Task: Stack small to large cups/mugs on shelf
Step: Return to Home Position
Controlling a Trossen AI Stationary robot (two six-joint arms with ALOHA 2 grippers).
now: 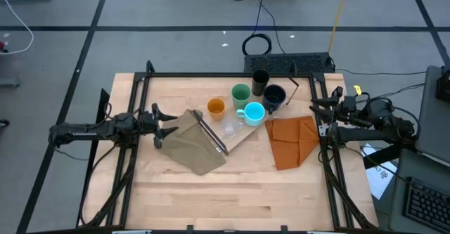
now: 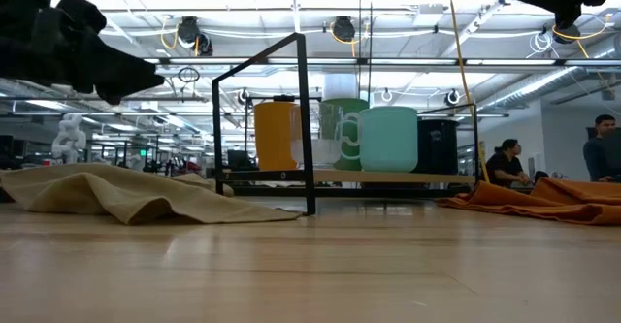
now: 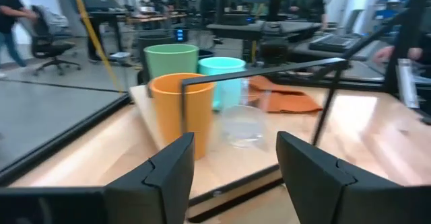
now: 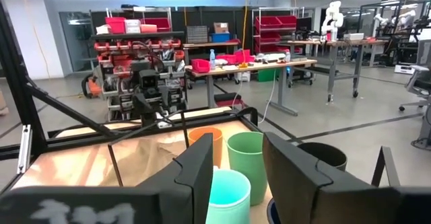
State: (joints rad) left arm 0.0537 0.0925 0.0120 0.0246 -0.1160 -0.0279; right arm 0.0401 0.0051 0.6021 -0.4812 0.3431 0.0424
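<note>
You have the left gripper (image 1: pixel 167 125) wide and empty, cups (image 1: pixel 254 112) on the shelf (image 1: pixel 239 132) at its 3 o'clock; right gripper (image 1: pixel 316 116), parted, waits opposite.

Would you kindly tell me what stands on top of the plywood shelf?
Six vessels: orange cup, green cup, black tumbler, navy mug, cyan mug, tiny clear cup. The shelf directly under them is bare. The left gripper and right gripper wait off to the sides.

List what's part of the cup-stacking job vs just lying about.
Job:
shelf
clear cup
orange cup
green cup
black tumbler
cyan mug
navy mug
left gripper and right gripper, both open, holding nothing

Lying about:
tan cloth
orange cloth
</note>
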